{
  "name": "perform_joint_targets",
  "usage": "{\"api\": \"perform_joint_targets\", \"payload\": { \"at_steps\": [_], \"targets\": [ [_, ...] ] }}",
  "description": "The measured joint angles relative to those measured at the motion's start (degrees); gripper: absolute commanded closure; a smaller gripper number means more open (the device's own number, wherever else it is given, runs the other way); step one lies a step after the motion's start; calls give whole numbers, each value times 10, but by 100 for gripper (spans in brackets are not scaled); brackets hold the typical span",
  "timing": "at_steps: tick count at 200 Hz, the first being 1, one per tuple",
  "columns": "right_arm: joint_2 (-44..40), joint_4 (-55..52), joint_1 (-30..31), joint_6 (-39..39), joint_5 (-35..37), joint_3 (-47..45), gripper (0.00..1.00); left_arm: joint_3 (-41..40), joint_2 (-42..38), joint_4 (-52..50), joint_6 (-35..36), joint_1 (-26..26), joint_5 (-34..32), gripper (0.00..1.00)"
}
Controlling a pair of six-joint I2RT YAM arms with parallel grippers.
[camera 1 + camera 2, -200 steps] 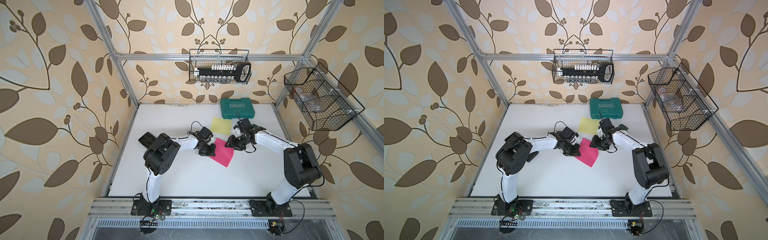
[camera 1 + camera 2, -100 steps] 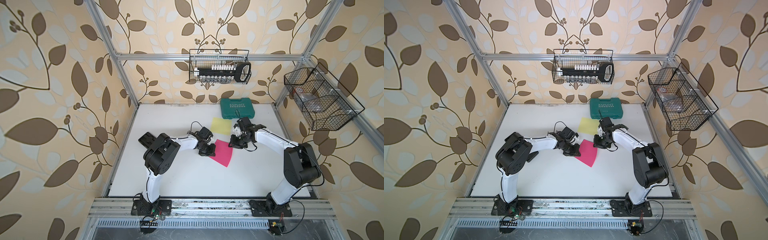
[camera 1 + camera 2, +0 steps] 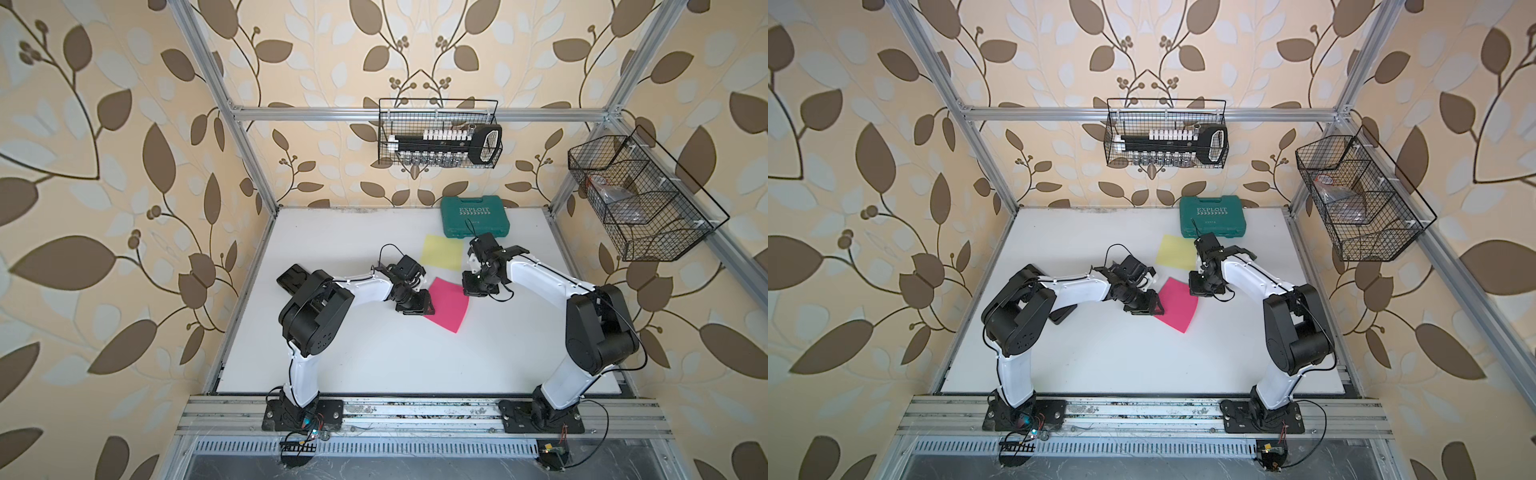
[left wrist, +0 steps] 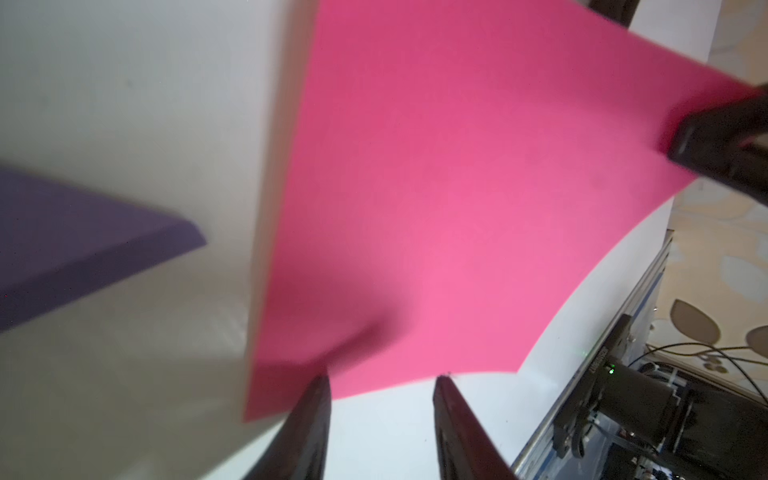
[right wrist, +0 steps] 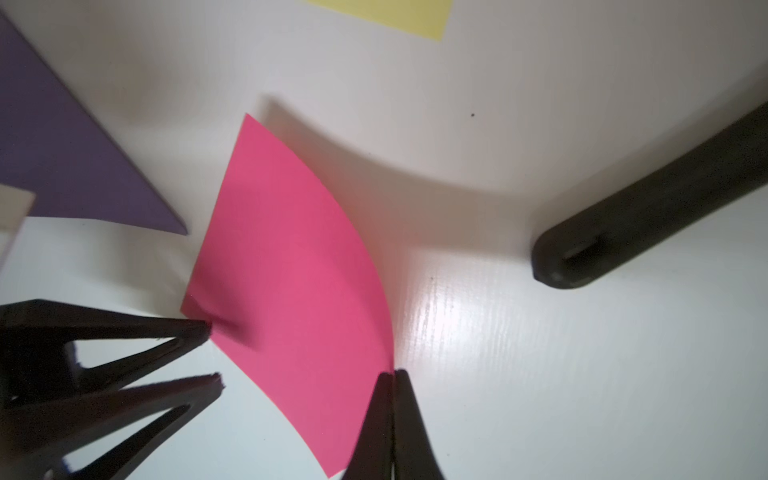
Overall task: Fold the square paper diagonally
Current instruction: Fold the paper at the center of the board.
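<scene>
1. here, the pink square paper [image 3: 449,305] lies on the white table [image 3: 353,353] in front of the green tool case [image 3: 475,216], with a yellow paper [image 3: 441,250] between them, just beside the case.
2. the right gripper [image 5: 392,376] has its jaws pressed together on a corner of the pink sheet, on the side towards the case; the sheet bows there.
3. the left gripper [image 4: 381,380] stands with jaws apart at the corner away from the case, gripping nothing; one fingertip [image 4: 320,388] overlaps the sheet's edge.
</scene>
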Motion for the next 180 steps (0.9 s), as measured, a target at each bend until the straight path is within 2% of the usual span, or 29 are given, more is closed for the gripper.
{"api": "perform_joint_targets", "payload": {
  "at_steps": [49,63,80,109,129,180],
  "targets": [
    [0,-19,3,-10,30,1,100,-5,-24,-16,-3,0,-9,66],
    [0,-22,8,-10,35,1,100,-5,-23,-17,-3,0,-7,73],
    [0,-27,16,-10,43,2,100,-4,-16,-16,-6,0,-7,87],
    [0,-37,28,-10,57,10,100,-2,5,-14,-5,0,-5,96],
    [0,-42,35,-9,65,15,100,-2,15,-10,-6,0,-2,100],
    [0,-55,50,-7,85,26,100,-2,17,0,-6,0,-2,100]
  ]
}}
